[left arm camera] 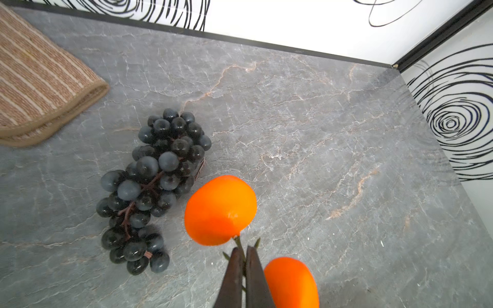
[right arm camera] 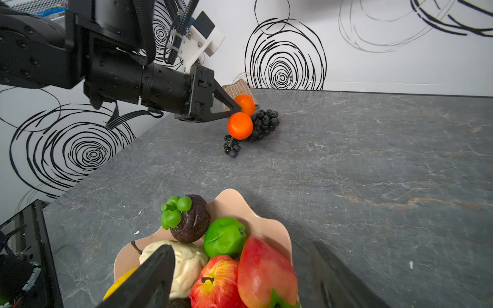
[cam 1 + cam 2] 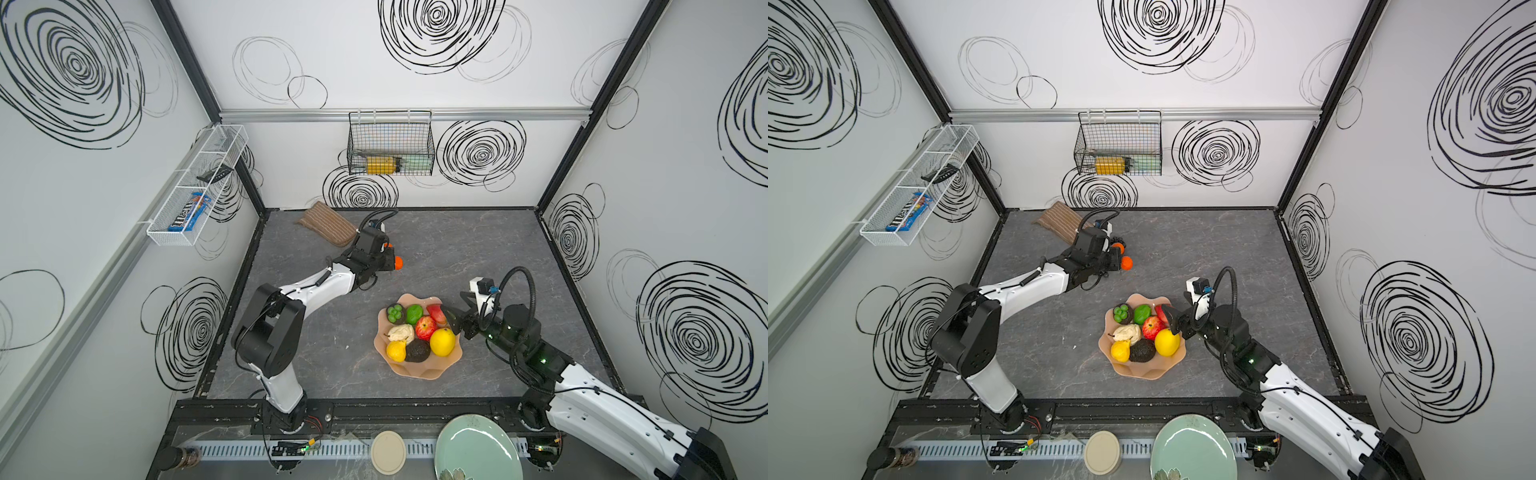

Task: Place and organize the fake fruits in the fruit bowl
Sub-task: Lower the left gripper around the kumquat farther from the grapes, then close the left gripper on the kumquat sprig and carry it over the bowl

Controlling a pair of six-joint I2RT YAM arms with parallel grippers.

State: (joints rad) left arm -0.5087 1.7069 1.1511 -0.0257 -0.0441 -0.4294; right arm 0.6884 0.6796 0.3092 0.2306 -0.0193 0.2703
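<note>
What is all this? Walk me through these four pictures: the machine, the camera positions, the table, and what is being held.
Two robot arms work at a grey table. Two pictures look down from overhead, nearly identical; the others come from a camera on each arm's wrist. The pink fruit bowl holds several fake fruits. A dark grape bunch, two tangerines and a folded striped cloth are farther back. The left claw is shut on the green stem joining the tangerines. The right claw hangs open above the bowl, holding nothing.
</note>
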